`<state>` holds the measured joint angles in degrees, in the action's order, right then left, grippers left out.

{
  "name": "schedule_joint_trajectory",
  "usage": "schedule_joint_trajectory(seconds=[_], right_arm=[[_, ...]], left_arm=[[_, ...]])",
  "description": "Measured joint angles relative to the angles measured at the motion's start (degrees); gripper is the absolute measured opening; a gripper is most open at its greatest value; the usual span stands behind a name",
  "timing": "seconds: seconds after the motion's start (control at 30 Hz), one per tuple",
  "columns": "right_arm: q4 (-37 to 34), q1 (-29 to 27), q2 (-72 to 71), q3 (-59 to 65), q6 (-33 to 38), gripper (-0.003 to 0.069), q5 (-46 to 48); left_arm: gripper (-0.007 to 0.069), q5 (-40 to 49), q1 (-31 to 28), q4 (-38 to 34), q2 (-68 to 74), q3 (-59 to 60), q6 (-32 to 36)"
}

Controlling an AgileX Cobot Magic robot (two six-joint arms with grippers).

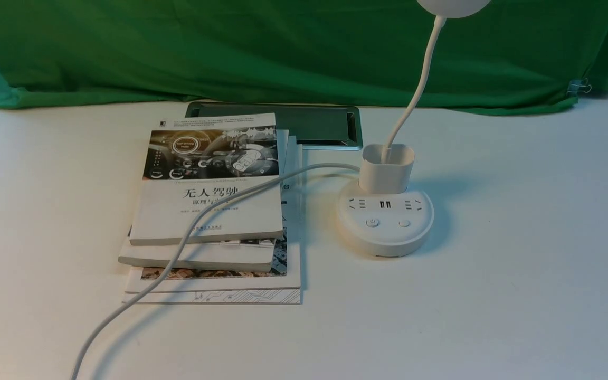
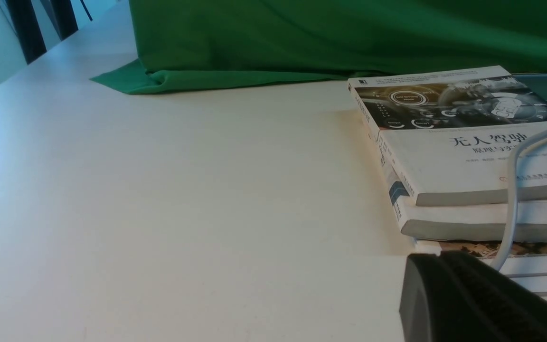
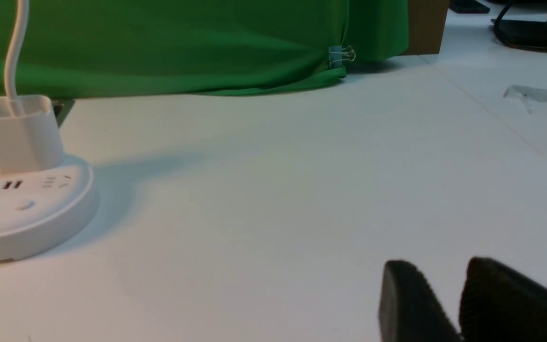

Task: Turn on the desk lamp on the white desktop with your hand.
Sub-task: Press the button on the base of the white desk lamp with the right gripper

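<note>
Untouched desk lamp point(image 1: 385, 221); right gripper point(image 3: 454, 289) nearer.
Stood on the white desktop point(image 1: 520, 274), left of and beyond that gripper, found narrowly parted, empty; left gripper point(image 2: 473, 299) shut, empty.

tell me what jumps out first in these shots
The white desk lamp stands out first, right of centre on the white desktop, its thin neck curving up to the picture's top edge. To its left a stack of books lies with a white cord draped across it, and a green cloth fills the back.
</note>
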<state>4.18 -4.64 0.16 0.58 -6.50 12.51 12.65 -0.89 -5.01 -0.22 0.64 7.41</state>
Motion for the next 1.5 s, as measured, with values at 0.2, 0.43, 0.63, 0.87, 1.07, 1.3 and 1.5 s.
schedule_joint_trajectory(seconds=[0.2, 0.43, 0.63, 0.87, 1.07, 1.3, 1.5], right_arm=[[-2.35, 0.0, 0.0, 0.0, -9.91, 0.0238, 0.0], [-17.83, 0.0, 0.0, 0.0, -49.59, 0.0238, 0.0], [-16.27, 0.0, 0.0, 0.0, -48.62, 0.0238, -0.14], [-15.76, 0.77, -0.05, -0.16, -32.47, 0.0236, -4.67], [-15.55, 7.37, 5.99, -13.29, -6.96, 0.0074, -3.15], [-14.39, 12.76, 27.09, -39.81, 22.09, 0.0028, 11.67], [-14.39, 13.27, 45.51, -57.6, 30.29, 0.0027, 29.64]], left_arm=[[0.0021, 0.0, 0.0, 0.0, 0.0, 0.0, 0.0], [0.0021, 0.0, 0.0, 0.0, 0.0, 0.0, 0.0], [0.0021, 0.0, 0.0, 0.17, 0.0, 0.0, 0.0], [0.0021, 0.0, 0.0, 0.18, 0.0, 0.0, 0.0], [0.0021, 0.0, 0.0, 0.18, 0.0, 0.0, 0.0], [0.0021, 0.0, 0.0, 0.18, 0.0, 0.0, 0.0], [0.0021, 0.0, 0.0, 0.18, 0.0, 0.0, 0.0]])
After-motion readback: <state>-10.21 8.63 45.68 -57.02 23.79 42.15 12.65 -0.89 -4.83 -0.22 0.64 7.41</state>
